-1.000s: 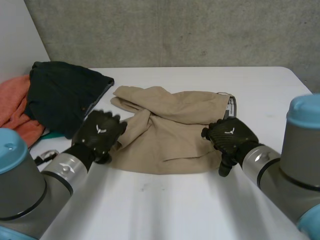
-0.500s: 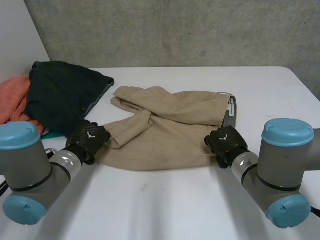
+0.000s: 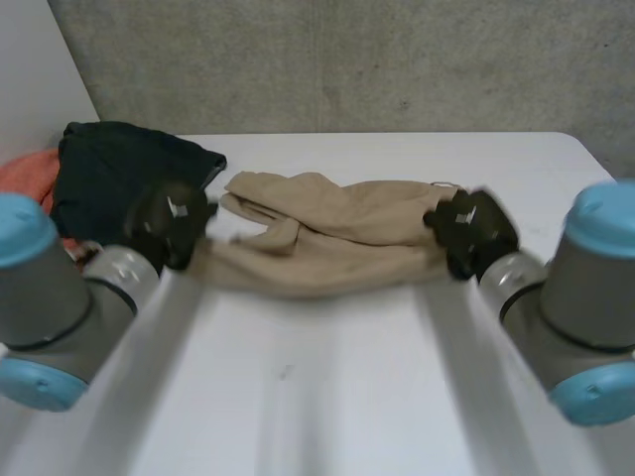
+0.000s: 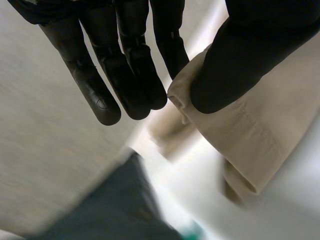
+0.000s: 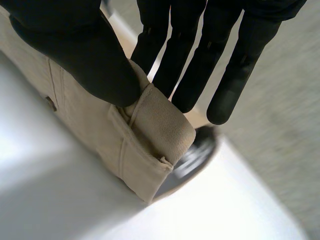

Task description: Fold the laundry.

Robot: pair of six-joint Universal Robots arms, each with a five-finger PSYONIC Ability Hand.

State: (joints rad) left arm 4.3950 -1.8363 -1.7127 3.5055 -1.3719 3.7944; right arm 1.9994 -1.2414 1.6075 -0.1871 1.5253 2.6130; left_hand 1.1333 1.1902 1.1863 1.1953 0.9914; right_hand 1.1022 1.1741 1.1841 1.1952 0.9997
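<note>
Laundry: A tan shirt lies across the middle of the white table. It stretches sideways between the robot's two hands, and its folds are crumpled and overlapping toward the far side.
Left hand: The left hand has the shirt's left end. Its wrist view shows the thumb pressing a folded tan edge against straight fingers, a pinch rather than a fist.
Right hand: The right hand takes the opposite end at a stitched edge. In its wrist view the thumb clamps the stitched band onto the fingers, and a dark lining shows beneath the fold.
Arms: Both grey arms with light-blue caps reach in from the near side, one at each end of the garment.
Other clothes: A dark garment sits heaped at the table's far left, just beside the left hand. An orange cloth shows at its outer edge.
Backdrop: A grey concrete wall stands behind the table.
</note>
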